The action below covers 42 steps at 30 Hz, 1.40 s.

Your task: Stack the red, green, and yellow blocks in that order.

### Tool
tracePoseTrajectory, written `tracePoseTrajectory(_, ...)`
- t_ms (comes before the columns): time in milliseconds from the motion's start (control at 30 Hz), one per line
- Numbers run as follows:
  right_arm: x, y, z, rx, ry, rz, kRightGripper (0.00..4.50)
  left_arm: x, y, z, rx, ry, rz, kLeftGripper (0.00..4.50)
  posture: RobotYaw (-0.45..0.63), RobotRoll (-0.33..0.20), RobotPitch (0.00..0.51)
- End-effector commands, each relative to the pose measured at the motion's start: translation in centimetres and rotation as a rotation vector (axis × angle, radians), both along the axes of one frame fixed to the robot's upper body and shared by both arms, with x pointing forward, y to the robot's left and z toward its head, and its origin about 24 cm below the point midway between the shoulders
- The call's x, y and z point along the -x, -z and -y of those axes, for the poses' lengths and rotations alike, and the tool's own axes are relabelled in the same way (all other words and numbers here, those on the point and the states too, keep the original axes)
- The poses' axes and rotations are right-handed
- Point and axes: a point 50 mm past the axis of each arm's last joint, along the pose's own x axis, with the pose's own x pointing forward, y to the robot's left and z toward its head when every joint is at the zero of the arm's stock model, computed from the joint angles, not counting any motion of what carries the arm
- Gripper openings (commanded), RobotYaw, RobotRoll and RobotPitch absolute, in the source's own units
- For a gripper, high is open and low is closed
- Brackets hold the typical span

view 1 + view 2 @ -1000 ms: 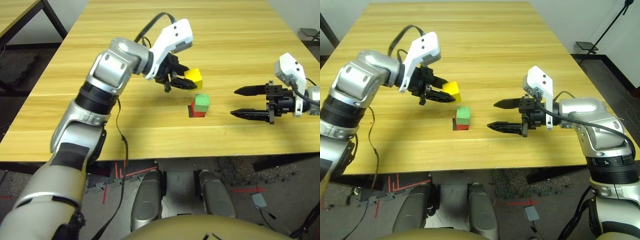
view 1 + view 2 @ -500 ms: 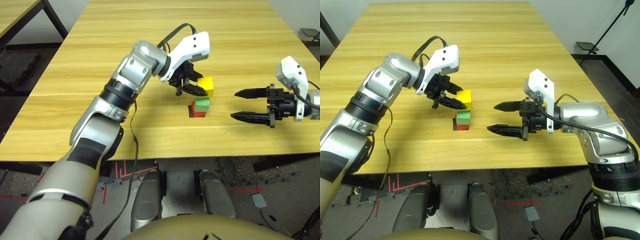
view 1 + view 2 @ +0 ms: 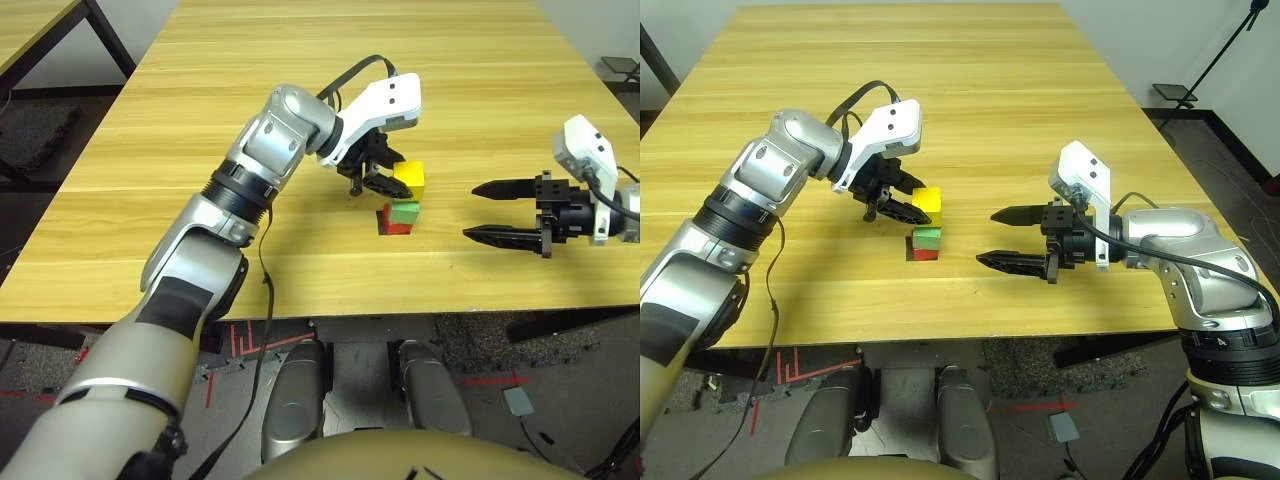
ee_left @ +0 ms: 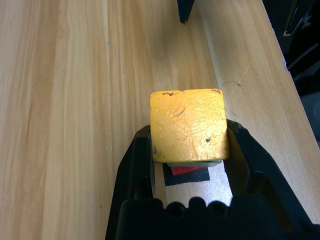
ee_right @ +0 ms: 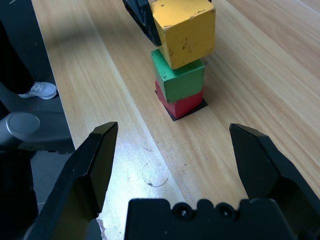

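Near the frame's centre, the left gripper (image 3: 388, 183) clamps the yellow block (image 3: 409, 179) over the green block (image 3: 404, 212); at right, the right gripper's (image 3: 505, 214) fingers stand apart.

A flat black square patch (image 4: 189, 179) lies on the wooden table (image 3: 500, 90)

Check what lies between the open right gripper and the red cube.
Bare wooden tabletop, seen in the right eye view, between the gripper and cube.
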Motion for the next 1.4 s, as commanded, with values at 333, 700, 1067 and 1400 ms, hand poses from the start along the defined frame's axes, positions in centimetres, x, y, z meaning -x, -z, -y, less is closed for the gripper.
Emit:
tracePoseTrajectory(333, 0.1, -0.4, 0.1, 0.009, 0.003, 0.011, 4.5, 0.3, 1.1, 0.2, -0.031, 0.011, -0.022, 2.02, 0.04, -0.055, 0.117)
tracePoseTrajectory(700, 0.1, -0.5, 0.2, 0.013, 0.008, 0.011, 4.5, 0.5, 1.4, 0.2, -0.038, 0.005, -0.041, 2.02, 0.04, -0.058, 0.113)
tracePoseTrajectory(1067, -1.1, -0.2, 3.3, 0.002, 0.161, 0.026, 4.5, 1.6, -2.7, -0.4, 0.34, -0.173, 0.004, 4.46, 0.05, -0.079, 0.085)
tracePoseTrajectory(1400, -4.3, 3.2, 11.4, -0.122, 0.874, 0.282, 4.5, 5.9, 4.2, -11.8, 0.836, -1.136, 0.166, 4.46, 0.08, -0.099, 0.088)
